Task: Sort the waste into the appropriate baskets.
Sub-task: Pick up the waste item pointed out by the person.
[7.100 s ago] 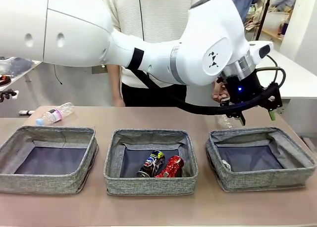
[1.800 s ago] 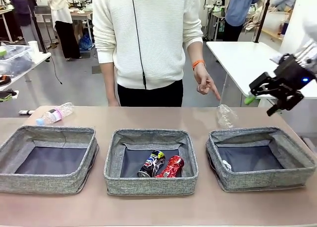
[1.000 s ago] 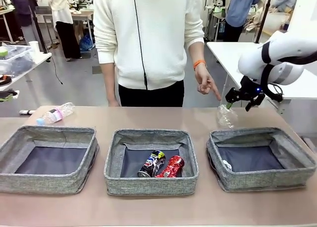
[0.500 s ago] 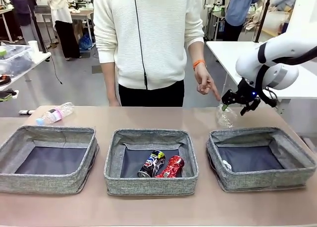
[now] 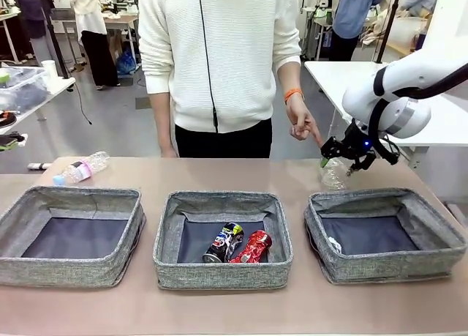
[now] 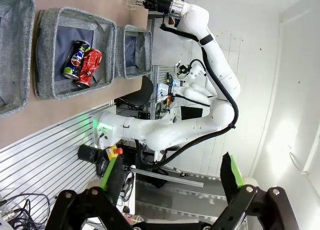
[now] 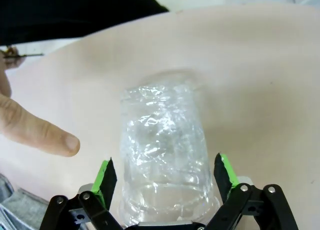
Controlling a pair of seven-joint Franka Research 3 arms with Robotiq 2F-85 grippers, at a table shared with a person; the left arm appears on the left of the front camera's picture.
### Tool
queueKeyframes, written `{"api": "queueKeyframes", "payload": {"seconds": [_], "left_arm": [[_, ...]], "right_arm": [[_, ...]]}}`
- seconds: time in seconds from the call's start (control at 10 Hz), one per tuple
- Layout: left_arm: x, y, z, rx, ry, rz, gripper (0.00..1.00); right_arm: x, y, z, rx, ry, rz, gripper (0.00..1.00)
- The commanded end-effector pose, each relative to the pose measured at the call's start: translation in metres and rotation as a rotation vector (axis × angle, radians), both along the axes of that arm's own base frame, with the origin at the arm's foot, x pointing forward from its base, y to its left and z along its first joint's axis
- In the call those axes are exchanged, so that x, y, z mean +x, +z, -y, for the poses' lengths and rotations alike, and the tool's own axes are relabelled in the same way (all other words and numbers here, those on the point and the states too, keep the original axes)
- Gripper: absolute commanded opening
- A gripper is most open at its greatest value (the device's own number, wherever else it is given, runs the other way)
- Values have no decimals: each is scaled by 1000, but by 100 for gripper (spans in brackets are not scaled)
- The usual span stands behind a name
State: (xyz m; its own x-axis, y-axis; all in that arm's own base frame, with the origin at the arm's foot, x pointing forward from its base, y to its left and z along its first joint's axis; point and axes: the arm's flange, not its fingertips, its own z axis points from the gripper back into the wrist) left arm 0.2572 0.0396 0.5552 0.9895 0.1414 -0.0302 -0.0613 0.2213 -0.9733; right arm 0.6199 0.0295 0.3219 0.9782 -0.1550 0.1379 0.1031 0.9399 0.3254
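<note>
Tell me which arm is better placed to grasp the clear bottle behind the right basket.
Right. The right gripper holds its open fingers on both sides of the clear bottle, next to the person's pointing finger. The left gripper, open too, hangs far from the table.

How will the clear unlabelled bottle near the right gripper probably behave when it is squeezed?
The clear bottle looks crinkled and empty, so it is probably light and may buckle between the open jaws of the right gripper. Its glossy plastic could slip under a weak squeeze. Its round body might roll at first contact.
</note>
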Motion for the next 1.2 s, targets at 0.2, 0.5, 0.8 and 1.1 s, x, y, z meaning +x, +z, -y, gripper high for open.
{"api": "queueKeyframes", "payload": {"seconds": [0.2,0.5,0.8,1.1], "left_arm": [[-1,2,2,-17,-3,15,100],[-1,2,2,-17,-3,15,100],[-1,2,2,-17,-3,15,100],[-1,2,2,-17,-3,15,100]], "right_arm": [[5,1,0,1,12,-9,100],[5,2,0,26,18,-39,27],[4,1,3,33,-1,-45,0],[2,2,11,37,-23,-61,0]]}}
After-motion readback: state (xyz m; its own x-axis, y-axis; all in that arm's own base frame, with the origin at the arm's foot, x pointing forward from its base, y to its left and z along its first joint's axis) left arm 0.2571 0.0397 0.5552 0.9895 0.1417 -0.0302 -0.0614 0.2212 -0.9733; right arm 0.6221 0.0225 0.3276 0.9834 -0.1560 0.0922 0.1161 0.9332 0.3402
